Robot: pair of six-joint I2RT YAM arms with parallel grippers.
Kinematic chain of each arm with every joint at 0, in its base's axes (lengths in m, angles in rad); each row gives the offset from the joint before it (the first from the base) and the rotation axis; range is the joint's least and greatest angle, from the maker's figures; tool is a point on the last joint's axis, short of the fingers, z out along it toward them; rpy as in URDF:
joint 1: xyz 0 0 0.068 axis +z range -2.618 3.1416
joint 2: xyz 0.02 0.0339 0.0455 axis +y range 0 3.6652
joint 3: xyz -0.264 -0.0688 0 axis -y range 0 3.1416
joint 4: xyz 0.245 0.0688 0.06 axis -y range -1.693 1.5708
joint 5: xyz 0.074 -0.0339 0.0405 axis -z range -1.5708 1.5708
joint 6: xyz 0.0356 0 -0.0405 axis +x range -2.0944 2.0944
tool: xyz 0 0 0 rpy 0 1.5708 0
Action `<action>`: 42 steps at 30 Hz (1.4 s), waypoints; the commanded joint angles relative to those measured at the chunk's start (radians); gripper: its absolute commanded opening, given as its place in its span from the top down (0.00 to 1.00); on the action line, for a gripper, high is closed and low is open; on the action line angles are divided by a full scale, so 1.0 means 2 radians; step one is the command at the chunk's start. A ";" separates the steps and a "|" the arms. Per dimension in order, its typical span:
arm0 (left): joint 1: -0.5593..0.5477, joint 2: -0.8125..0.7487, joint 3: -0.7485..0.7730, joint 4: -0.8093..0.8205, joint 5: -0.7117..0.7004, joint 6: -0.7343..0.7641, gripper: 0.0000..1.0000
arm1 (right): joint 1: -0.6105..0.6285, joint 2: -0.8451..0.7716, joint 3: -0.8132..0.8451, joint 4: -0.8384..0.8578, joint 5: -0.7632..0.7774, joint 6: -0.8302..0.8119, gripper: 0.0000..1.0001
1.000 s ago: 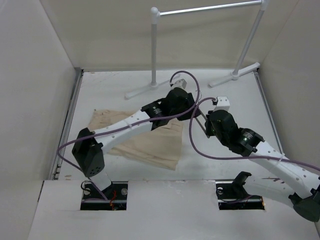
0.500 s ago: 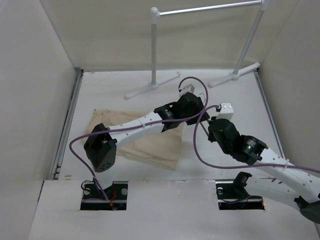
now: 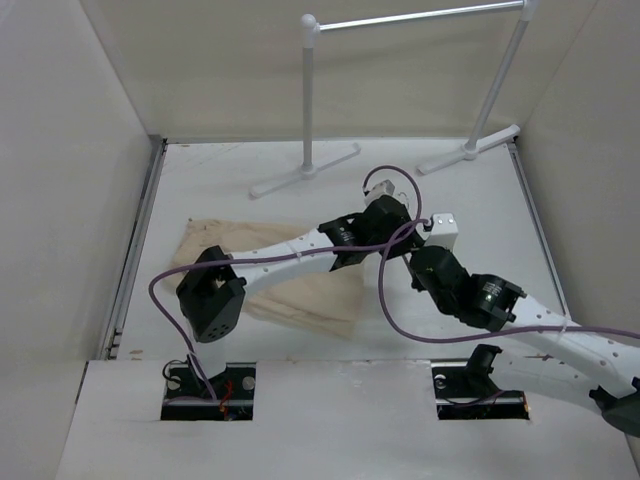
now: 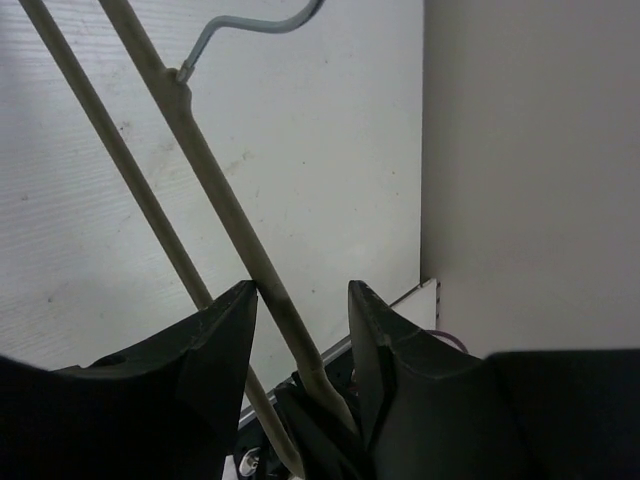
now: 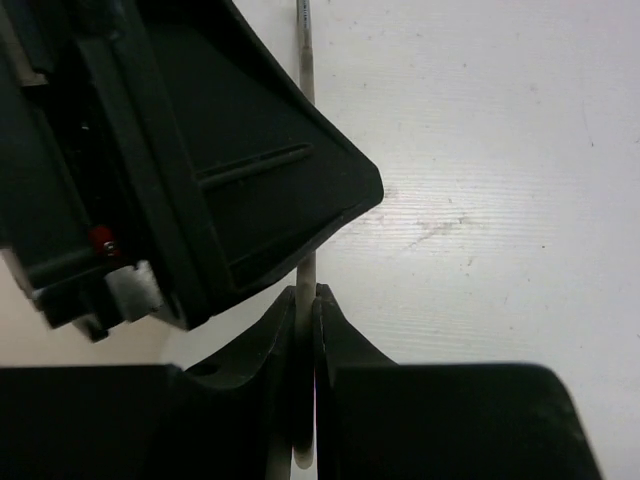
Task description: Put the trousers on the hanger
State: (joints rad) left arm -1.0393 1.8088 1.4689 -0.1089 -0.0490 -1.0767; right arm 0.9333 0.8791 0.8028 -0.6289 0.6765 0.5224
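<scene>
Item, hanger (image 4: 225,210): I logged one thin bar pinched in the right tool (image 5: 304,292), its jaws pressed together on it. I judged this was to steady the frame while the left tool (image 4: 300,292), jaws spread and gripping nothing, straddled a bar running up toward the hook, probably lining up a second hold. Item, trousers (image 3: 300,290): they lay rumpled on the tabletop (image 3: 220,180), well apart from both tools, back along and beneath the left arm, with no part that I could see touching the hanger.

One hanger (image 4: 222,195) rod between the parted fingers (image 4: 222,345), white tabletop (image 4: 330,180) behind.
</scene>
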 commanded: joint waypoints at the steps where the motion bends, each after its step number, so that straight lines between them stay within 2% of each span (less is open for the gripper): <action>1: -0.001 0.009 0.019 0.012 0.012 -0.017 0.63 | 0.021 0.003 0.001 0.021 0.005 0.019 1.00; 6: -0.006 0.009 -0.005 0.017 0.014 -0.027 0.65 | 0.039 0.018 0.001 0.005 0.025 0.039 1.00; 10: -0.005 0.005 -0.031 0.032 0.014 -0.038 0.86 | 0.058 0.026 -0.003 0.007 0.019 0.055 0.99; 12: -0.005 -0.005 -0.047 0.047 0.013 -0.039 0.93 | 0.066 0.023 -0.006 -0.001 0.018 0.066 0.90; 16: -0.005 -0.027 -0.090 0.083 0.008 -0.041 0.98 | 0.073 -0.012 -0.022 -0.021 -0.005 0.089 0.63; 18: -0.005 -0.041 -0.118 0.106 0.005 -0.045 0.99 | 0.071 -0.047 -0.030 -0.033 -0.026 0.105 0.53; 21: -0.005 -0.059 -0.154 0.128 0.002 -0.051 0.99 | 0.052 -0.110 -0.040 -0.050 -0.060 0.120 0.43; 26: -0.004 -0.084 -0.194 0.136 -0.002 -0.051 1.00 | -0.034 -0.179 -0.065 -0.056 -0.121 0.127 0.37; 28: -0.007 -0.096 -0.199 0.137 0.000 -0.048 1.00 | -0.079 -0.180 -0.075 -0.044 -0.162 0.125 0.38; 30: -0.012 -0.119 -0.206 0.134 0.001 -0.044 1.00 | -0.111 -0.174 -0.085 -0.029 -0.208 0.127 0.44; 31: -0.015 -0.133 -0.214 0.134 0.001 -0.039 1.00 | -0.123 -0.174 -0.090 -0.022 -0.222 0.129 0.52; 33: -0.022 -0.167 -0.246 0.134 -0.003 -0.033 1.00 | -0.139 -0.180 -0.098 -0.006 -0.243 0.132 0.73; 35: -0.028 -0.199 -0.299 0.142 -0.018 -0.034 1.00 | -0.149 -0.177 -0.102 0.019 -0.264 0.131 0.88; 37: -0.037 -0.220 -0.348 0.159 -0.030 -0.034 1.00 | -0.150 -0.154 -0.104 0.053 -0.296 0.127 0.91; 42: -0.067 -0.244 -0.424 0.222 -0.084 -0.035 1.00 | -0.121 -0.090 -0.094 0.123 -0.299 0.134 0.86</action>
State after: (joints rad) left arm -1.1435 1.3468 0.6777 0.2157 -0.1230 -1.1595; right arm 0.6590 0.6506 0.5884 -0.5449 0.1295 0.7830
